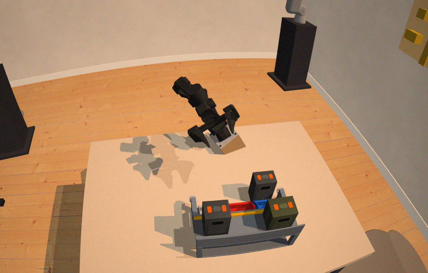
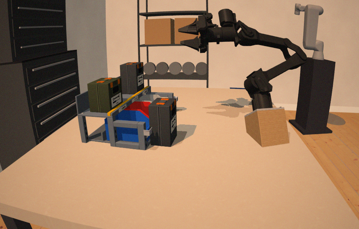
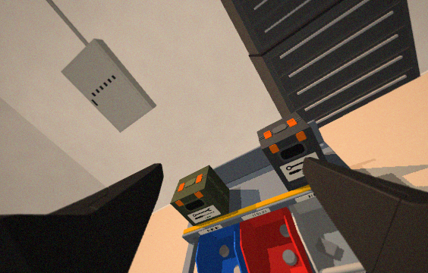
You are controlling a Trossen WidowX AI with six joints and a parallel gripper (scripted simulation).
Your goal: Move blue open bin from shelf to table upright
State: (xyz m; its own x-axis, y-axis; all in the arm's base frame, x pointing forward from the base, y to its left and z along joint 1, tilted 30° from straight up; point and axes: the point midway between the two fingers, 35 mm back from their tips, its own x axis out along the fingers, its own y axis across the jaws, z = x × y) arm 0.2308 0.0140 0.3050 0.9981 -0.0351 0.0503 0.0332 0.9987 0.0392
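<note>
The blue open bin [image 2: 126, 125] sits in the lower level of a small grey shelf [image 2: 118, 119] on the table, next to a red bin [image 2: 138, 107]. It also shows in the top view [image 1: 260, 203] and in the wrist view [image 3: 215, 252], with round grey parts inside. My gripper [image 2: 187, 35] is open and empty. It hangs high above the table, far from the shelf, close over the arm's base, and shows in the top view [image 1: 219, 130]. Both fingers frame the wrist view [image 3: 233, 212].
An olive case [image 2: 104, 94] and a dark grey case [image 2: 131, 76] stand on the shelf top. Another dark grey case [image 2: 163, 121] stands on the table against the shelf. The arm's wooden base block [image 2: 266, 126] sits at the far table edge. A black drawer cabinet [image 2: 27, 71] stands left.
</note>
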